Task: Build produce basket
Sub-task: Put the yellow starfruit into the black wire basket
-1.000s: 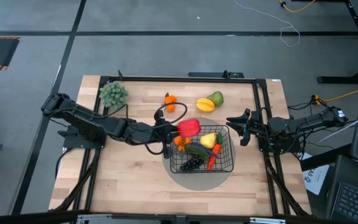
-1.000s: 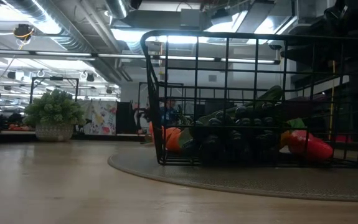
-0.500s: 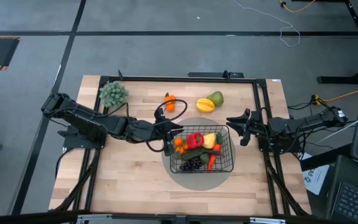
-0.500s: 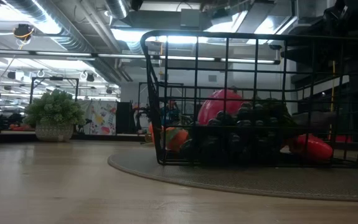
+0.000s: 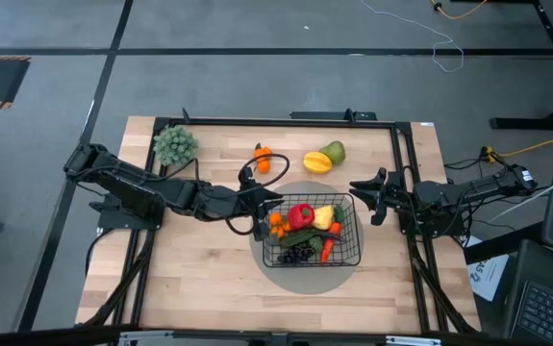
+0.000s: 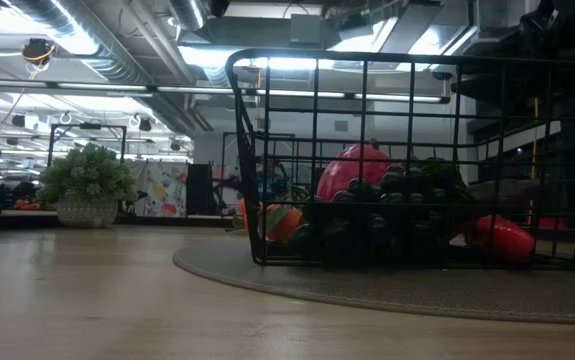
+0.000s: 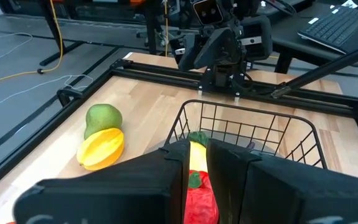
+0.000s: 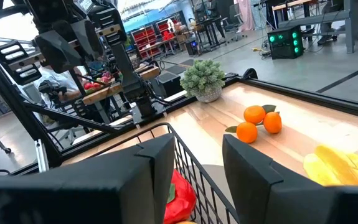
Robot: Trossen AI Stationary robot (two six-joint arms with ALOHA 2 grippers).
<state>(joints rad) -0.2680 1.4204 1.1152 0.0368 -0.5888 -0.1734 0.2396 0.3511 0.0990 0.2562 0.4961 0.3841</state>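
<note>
The black wire basket (image 5: 312, 235) stands on a grey round disc (image 5: 312, 274). In it lie the red pepper (image 5: 301, 213), a yellow fruit (image 5: 323, 216), an orange cluster (image 5: 278, 222), dark grapes (image 5: 298, 253) and green and orange pieces. My left gripper (image 5: 268, 204) hovers at the basket's left rim. Its fingers are a narrow gap apart and empty, and in the left wrist view the gripper (image 7: 197, 146) looks down on the pepper (image 7: 198, 199). My right gripper (image 5: 370, 200) waits open just right of the basket. On the table beyond the basket lie an orange cluster (image 5: 262, 154), a yellow fruit (image 5: 316, 162) and a green fruit (image 5: 334, 151).
A small potted plant (image 5: 175, 144) stands at the table's far left corner. A black frame rail (image 5: 286, 122) runs along the far edge and down both sides. Bare wood lies left of and in front of the disc. In the low view the basket (image 6: 417, 160) fills the right half.
The red pepper, a second ago up at my left gripper over the basket's far left corner, has dropped out of the hold. It now lies on top of the other produce inside the basket. Both arms have stayed about where they were.
</note>
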